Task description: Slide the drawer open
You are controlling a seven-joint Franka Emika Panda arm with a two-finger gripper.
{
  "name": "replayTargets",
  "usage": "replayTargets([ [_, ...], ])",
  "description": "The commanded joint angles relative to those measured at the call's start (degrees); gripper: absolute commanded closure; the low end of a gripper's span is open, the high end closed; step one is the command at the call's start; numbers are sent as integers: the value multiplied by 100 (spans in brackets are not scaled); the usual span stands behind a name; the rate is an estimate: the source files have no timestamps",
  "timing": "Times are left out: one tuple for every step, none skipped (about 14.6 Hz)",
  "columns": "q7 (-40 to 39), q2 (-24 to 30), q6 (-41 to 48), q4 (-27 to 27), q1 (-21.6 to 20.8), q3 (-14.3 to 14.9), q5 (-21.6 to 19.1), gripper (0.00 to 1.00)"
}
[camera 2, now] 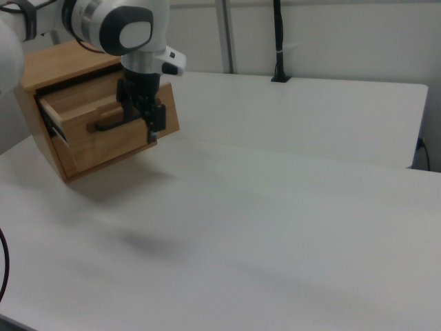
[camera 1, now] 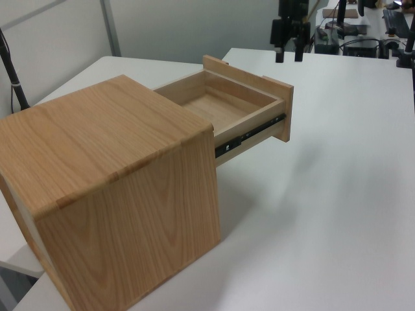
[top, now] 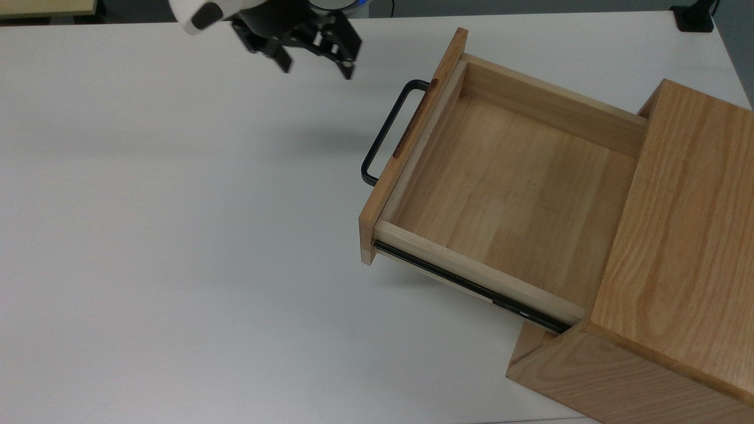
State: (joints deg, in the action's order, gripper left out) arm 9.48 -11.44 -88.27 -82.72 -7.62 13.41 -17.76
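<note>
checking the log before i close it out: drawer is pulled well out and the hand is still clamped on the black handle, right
Not quite. The drawer is pulled well out, but the hand is not on the black handle. The top view shows it open and apart from the handle, over the white table.
</note>
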Motion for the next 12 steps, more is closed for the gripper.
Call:
replayTargets([
  [-1296, 326, 55, -139, -21, -22, 1053, 0],
  [-1665, 353, 55, -139, 23, -14, 1186, 0],
  [-1982, 414, 55, -139, 76, -22, 1326, 0],
  [-2124, 449, 55, -139, 94, -14, 1397, 0],
  [-2108, 476, 73, -139, 120, -13, 1415, 0],
  [-2091, 563, 90, -156, 129, -22, 1459, 0],
  [-2091, 573, 151, -165, 155, -22, 1486, 0],
  [-2082, 573, 239, -148, 164, -22, 1486, 0],
  [-2073, 564, 257, -139, 164, -22, 1486, 0],
  [-2047, 573, 257, -139, 181, -22, 1477, 0],
  [-1995, 590, 266, -139, 208, -22, 1477, 0],
  [-1950, 590, 258, -122, 217, -14, 1477, 0],
])
